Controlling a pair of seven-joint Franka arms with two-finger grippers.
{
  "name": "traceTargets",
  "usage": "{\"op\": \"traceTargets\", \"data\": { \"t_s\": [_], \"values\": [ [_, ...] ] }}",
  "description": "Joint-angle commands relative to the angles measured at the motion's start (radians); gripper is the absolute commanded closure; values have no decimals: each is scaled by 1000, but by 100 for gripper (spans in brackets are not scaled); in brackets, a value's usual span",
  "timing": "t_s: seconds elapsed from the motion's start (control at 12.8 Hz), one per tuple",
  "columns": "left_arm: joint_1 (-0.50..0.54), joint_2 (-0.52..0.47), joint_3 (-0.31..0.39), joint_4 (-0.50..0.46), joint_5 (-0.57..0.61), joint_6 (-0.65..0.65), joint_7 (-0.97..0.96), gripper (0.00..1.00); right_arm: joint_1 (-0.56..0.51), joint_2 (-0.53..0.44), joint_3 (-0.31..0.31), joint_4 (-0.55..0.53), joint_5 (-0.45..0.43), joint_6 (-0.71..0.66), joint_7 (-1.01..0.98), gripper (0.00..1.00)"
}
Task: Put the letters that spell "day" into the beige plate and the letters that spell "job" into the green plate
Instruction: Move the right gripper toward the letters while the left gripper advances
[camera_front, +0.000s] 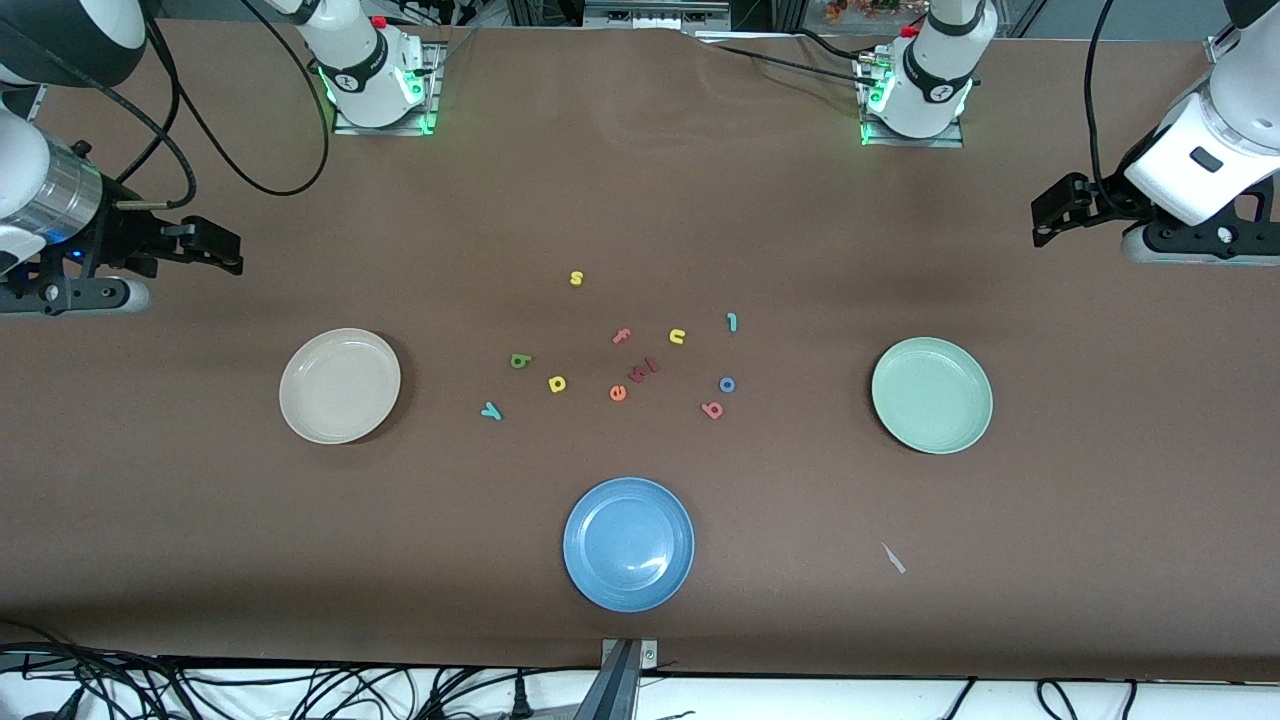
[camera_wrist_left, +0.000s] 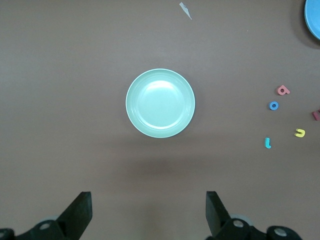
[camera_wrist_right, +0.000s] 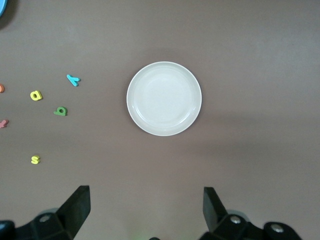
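Brown cloth covers the table (camera_front: 640, 200), and much of both arms is cut off by the front view's edges, so only wrists and grippers show. A small dark-red piece (camera_front: 645, 369) beside the orange "e" (camera_front: 618, 393) is too small to read, and the blue plate (camera_front: 628, 543) is clipped to a sliver in both wrist views.

Each arm waits high at its own end of the table. The left gripper (camera_wrist_left: 149, 212) hangs over bare cloth near the green plate (camera_front: 932, 395), its fingers spread wide and holding nothing. The right gripper (camera_wrist_right: 146, 209) hangs likewise near the beige plate (camera_front: 340, 385), fingers wide and empty.

Taking the "e" as the centre of a clock in the front view:
- the teal "y" (camera_front: 490, 410) lies at about 9 o'clock, its stem slanting
- the yellow "a" (camera_front: 557, 383) and green "d" (camera_front: 520, 360) lie toward 9 to 10 o'clock, the "d" lying turned over
- the red-pink "b" (camera_front: 712, 408) and blue "o" (camera_front: 727, 384) lie near 3 o'clock, just beside each other
- the teal "j" (camera_front: 732, 321) lies at about 2 o'clock, its long axis running roughly toward the bases
- the yellow "s" (camera_front: 576, 278), the pink "f" (camera_front: 622, 336) and the yellow "u" (camera_front: 677, 337) lie around 11 to 1 o'clock

Both task plates are empty, and every letter lies on the cloth between them
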Motion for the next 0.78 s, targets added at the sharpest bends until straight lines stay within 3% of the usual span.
{"op": "traceTargets", "data": {
  "t_s": [0.0,0.7],
  "values": [
    [-19,12,0,29,12,-25,8,0,7,30,1,18,0,35,17,0],
    [-21,13,0,29,12,-25,6,0,97,116,1,18,19,94,60,0]
  ]
}}
